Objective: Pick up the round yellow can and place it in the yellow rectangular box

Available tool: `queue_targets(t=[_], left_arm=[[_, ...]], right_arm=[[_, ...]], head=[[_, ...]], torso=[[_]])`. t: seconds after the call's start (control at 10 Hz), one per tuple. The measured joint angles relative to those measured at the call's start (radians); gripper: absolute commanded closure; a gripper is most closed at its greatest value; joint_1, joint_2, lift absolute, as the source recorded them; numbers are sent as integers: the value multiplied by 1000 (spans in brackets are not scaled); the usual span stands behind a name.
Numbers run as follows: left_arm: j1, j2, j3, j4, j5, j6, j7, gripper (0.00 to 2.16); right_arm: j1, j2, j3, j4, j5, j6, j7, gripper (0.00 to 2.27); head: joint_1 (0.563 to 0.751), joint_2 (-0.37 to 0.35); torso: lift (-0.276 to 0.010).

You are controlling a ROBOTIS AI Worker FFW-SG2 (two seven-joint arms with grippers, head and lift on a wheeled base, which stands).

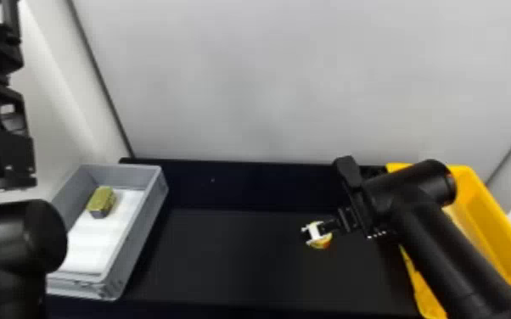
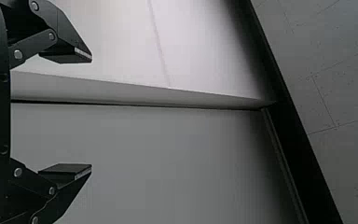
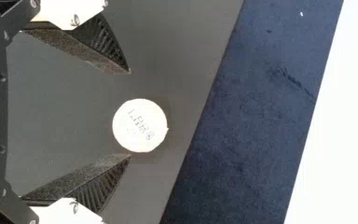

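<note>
The likeliest slip here is an off-centre pinch. The right end effector (image 3: 129, 113) is spread wide, holding nothing, and the round can (image 3: 140, 125) rests on the dark worktop (image 1: 233, 254) at the mouth of the gap, noticeably nearer one fingertip than the other. Closing from there, that near side could catch the can first and shove or tip it. Its far part lies past the tips too – a shallow bite might squeeze it out, so a deeper, better centred approach seems wise.

Carrying has its own trap. The yellow box (image 1: 490, 229) sits to the robot's right, with the right arm (image 1: 433, 237) slanting across it – folding back without enough lift could knock the rim. The left end effector (image 2: 92, 113), spread and empty, is parked at the robot's left.
</note>
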Motion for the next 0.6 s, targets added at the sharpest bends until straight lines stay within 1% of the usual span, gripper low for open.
queue_targets(t=[0.3,0.6], left_arm=[[4,0,0,0,-2,-5,-2,407],[7,-1,-1,0,-5,-11,-10,407]], right_arm=[[18,-2,9,33,1,-48,-8,151],[38,-5,-6,67,1,-129,-20,151]], head=[[694,54],[694,54]], torso=[[0],[0]])
